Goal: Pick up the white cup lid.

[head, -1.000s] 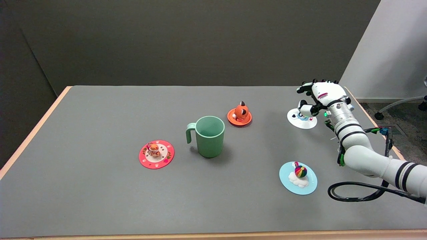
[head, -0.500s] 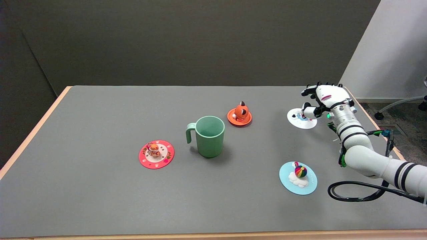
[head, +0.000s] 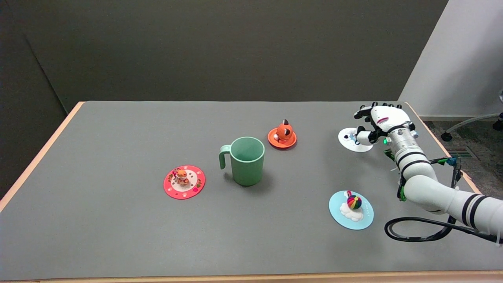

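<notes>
Grey tabletop (head: 118, 236) supports flat white round cup lid (head: 351, 144); likely light, stiff. Grasp central figurine knob. Right hand (head: 379, 124) hovers, fingers spread, empty.

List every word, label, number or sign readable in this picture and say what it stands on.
No text is readable anywhere.
Light blue lid: a faint line near its rim, possibly print, too small to read.
Robot hand: a small reddish mark on its back, too blurred to read.
White cup lid, green mug: no writing visible.
</notes>
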Robot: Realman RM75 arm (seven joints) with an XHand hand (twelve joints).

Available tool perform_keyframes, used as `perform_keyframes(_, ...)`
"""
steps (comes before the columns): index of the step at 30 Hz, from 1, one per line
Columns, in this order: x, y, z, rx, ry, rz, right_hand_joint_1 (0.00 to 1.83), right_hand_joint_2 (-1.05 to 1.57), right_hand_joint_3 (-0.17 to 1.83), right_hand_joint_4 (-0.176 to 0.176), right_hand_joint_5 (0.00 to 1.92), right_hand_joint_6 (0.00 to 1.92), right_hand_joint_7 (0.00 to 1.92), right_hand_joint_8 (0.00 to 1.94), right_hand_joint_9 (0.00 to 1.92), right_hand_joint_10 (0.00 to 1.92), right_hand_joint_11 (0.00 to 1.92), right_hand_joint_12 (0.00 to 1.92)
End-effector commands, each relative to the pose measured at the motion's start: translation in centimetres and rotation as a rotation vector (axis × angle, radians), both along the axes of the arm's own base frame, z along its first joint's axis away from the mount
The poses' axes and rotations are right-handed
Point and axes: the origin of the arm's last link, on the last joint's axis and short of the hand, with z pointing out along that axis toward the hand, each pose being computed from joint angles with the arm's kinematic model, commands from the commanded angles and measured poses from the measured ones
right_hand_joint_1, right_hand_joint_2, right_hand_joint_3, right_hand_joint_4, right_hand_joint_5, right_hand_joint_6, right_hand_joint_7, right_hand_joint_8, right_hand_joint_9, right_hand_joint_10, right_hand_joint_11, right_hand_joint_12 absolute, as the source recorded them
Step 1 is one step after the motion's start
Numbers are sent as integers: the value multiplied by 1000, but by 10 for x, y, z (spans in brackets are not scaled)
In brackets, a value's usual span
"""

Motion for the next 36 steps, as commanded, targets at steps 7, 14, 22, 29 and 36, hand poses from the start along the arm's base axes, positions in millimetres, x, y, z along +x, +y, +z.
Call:
perform_keyframes(7, -17, 5, -6, 0, -12, -35, 902, 808, 952, 145, 696, 180, 822, 175, 865, 261, 404, 1083)
perform_keyframes(14, -21, 9, -7, 2, -16, -47, 883, 888, 825, 143, 688, 203, 799, 217, 872, 249, 385, 1150)
perform_keyframes(22, -24, 12, -6, -2, -16, -54, 882, 889, 826, 144, 688, 203, 799, 217, 873, 250, 384, 1154)
perform_keyframes(29, -25, 14, -6, -4, -10, -55, 887, 894, 820, 142, 692, 204, 808, 218, 876, 253, 387, 1155)
perform_keyframes(36, -24, 14, -5, -12, -6, -45, 926, 1124, 200, 176, 774, 1298, 897, 385, 870, 424, 443, 1072)
